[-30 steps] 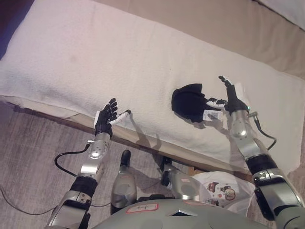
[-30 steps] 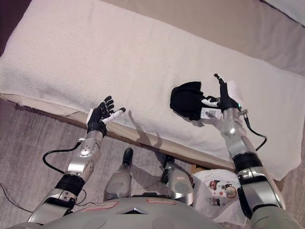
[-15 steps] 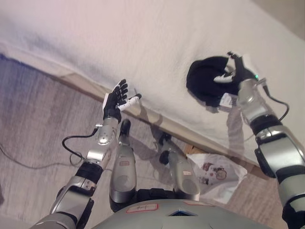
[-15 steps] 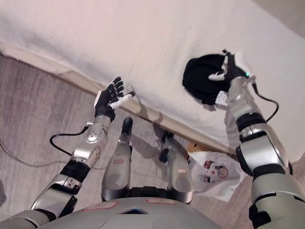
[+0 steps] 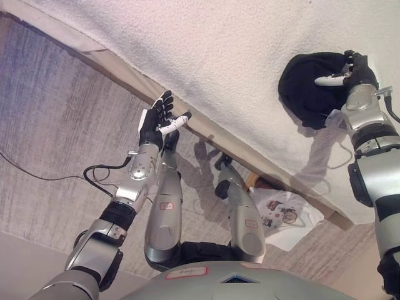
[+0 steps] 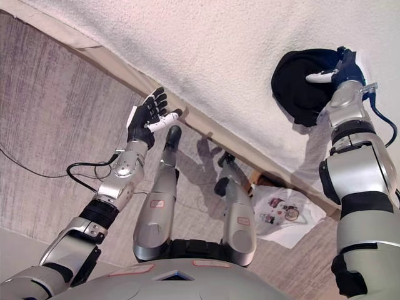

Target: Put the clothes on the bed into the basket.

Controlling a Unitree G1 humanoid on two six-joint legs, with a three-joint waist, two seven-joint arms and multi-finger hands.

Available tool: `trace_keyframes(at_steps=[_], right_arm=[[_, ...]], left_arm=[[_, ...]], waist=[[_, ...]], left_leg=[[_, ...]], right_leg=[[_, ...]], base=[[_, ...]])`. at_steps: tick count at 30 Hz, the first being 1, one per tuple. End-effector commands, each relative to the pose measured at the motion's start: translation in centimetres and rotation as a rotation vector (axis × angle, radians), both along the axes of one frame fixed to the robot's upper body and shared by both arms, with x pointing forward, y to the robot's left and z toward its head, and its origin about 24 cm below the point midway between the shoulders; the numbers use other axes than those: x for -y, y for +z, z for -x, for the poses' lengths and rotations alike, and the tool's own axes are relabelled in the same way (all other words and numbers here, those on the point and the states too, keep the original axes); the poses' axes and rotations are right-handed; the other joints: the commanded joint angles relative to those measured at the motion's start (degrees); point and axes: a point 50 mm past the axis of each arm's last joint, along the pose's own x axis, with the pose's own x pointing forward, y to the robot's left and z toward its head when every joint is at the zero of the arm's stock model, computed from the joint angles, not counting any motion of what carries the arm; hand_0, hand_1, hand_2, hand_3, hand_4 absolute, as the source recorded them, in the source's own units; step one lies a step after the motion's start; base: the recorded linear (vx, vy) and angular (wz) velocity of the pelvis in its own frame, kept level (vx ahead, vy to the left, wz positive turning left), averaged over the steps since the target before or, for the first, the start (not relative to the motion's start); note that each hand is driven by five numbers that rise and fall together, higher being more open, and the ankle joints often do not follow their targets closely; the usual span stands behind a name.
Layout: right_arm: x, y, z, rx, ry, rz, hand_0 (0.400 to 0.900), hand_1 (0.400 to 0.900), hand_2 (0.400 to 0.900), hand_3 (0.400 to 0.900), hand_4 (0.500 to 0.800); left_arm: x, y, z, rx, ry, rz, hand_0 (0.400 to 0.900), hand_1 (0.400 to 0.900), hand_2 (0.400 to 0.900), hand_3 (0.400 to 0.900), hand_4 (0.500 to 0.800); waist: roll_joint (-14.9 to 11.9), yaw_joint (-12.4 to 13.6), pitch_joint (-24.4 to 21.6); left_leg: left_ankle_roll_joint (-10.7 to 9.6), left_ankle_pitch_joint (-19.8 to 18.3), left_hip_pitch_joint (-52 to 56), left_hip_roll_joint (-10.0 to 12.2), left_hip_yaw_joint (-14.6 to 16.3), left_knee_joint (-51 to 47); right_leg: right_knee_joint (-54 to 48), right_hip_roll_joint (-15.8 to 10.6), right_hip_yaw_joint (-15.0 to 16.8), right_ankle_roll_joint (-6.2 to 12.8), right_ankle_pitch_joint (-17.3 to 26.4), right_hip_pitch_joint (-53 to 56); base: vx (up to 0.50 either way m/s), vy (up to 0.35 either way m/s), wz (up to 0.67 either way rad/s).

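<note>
A black garment (image 5: 306,87) lies bunched on the white bed cover (image 5: 206,56), near the bed's front edge at the right. My right hand (image 5: 357,70) is at the garment's right side. Its fingers are open on the cloth's edge and its white-tipped thumb lies across the top of the cloth. My left hand (image 5: 156,122) is open, fingers pointing down, held in the air over the bed's front edge at the left, holding nothing. No basket shows in either view.
The bed's wooden frame (image 5: 125,75) runs diagonally from upper left to lower right. Grey carpet (image 5: 56,137) lies below it. A white printed bag (image 5: 281,215) lies on the floor under the bed's edge at the right.
The camera has moved, so the whole picture has shifted. My right hand has come down, still open, to the garment's edge. My left hand stays open.
</note>
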Motion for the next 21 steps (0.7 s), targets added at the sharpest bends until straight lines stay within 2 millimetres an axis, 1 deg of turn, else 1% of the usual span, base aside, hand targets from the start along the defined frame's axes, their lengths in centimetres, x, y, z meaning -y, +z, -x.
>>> trace_keyframes(at_steps=[1,2,3,4,5,12,18,21], right_arm=[[2.8,4.5,0.6,0.069,-0.062,0.085,0.900,0.900,0.900,0.900,0.800],[2.7,4.8,0.5,0.082,-0.056,0.079,0.900,0.900,0.900,0.900,0.800],[2.6,4.9,0.4,0.082,-0.053,0.081,0.900,0.900,0.900,0.900,0.800],[2.3,5.1,0.2,0.093,-0.045,0.079,0.533,0.533,0.533,0.533,0.580],[2.0,5.0,0.0,0.095,-0.032,0.076,0.400,0.400,0.400,0.400,0.500],[0.8,5.2,-0.6,0.122,-0.001,0.050,0.400,0.400,0.400,0.400,0.500],[0.0,5.1,-1.0,0.158,0.019,0.032,0.400,0.400,0.400,0.400,0.500],[-0.8,4.6,-1.2,0.180,0.039,0.010,0.400,0.400,0.400,0.400,0.500]], left_arm=[[1.7,3.3,-0.5,0.160,-0.078,0.064,0.900,0.900,0.900,0.900,0.800],[1.6,3.3,-0.5,0.159,-0.080,0.060,0.900,0.900,0.900,0.900,0.800],[1.6,3.3,-0.6,0.157,-0.080,0.058,0.900,0.900,0.900,0.900,0.800],[1.6,3.3,-0.6,0.160,-0.076,0.058,0.900,0.900,0.900,0.900,0.800],[1.5,3.4,-0.7,0.163,-0.072,0.057,0.900,0.900,0.900,0.900,0.800],[1.1,3.6,-0.7,0.173,-0.056,0.051,0.900,0.900,0.900,0.900,0.800],[0.6,3.3,-0.4,0.164,-0.032,0.054,0.900,0.900,0.900,0.900,0.800],[0.1,3.0,-0.2,0.155,-0.013,0.051,0.900,0.900,0.900,0.900,0.800]], waist=[[0.7,1.4,1.4],[0.3,1.2,1.4],[0.2,1.1,1.4],[0.2,1.1,1.4],[0.1,0.9,1.3],[-0.1,0.2,1.1],[-0.1,-0.5,0.6],[-0.2,-0.9,-0.6]], left_leg=[[3.5,-8.8,5.6,-0.7,4.6,3.4],[3.8,-7.5,4.7,-1.5,4.7,3.6],[3.8,-7.5,4.6,-1.5,4.6,3.6],[3.8,-7.5,4.7,-1.5,4.6,3.6],[3.8,-7.4,4.8,-1.6,4.6,3.5],[3.8,-7.0,6.0,-1.4,4.8,2.4],[3.7,-6.7,7.9,-1.5,5.0,1.3],[3.7,-6.2,10.1,-1.4,5.0,-0.4]], right_leg=[[9.4,0.4,4.2,2.31,-7.2,0.9],[9.1,-0.3,3.7,1.90,-6.3,0.4],[9.2,-0.3,3.7,1.90,-6.3,0.3],[9.2,-0.3,3.8,1.91,-6.2,0.2],[9.2,-0.3,3.8,1.93,-6.2,0.2],[7.8,0.0,3.9,2.06,-5.4,1.3],[6.7,0.1,4.3,2.26,-4.8,3.0],[5.5,-0.1,4.2,2.63,-4.2,5.3]], base=[[-0.04,0.032,0.08],[-0.04,0.033,0.09],[-0.05,0.037,0.08],[0.00,0.000,0.00],[0.00,0.000,0.00],[0.00,0.000,0.00],[-0.01,0.016,-0.04],[-0.01,0.023,-0.06]])
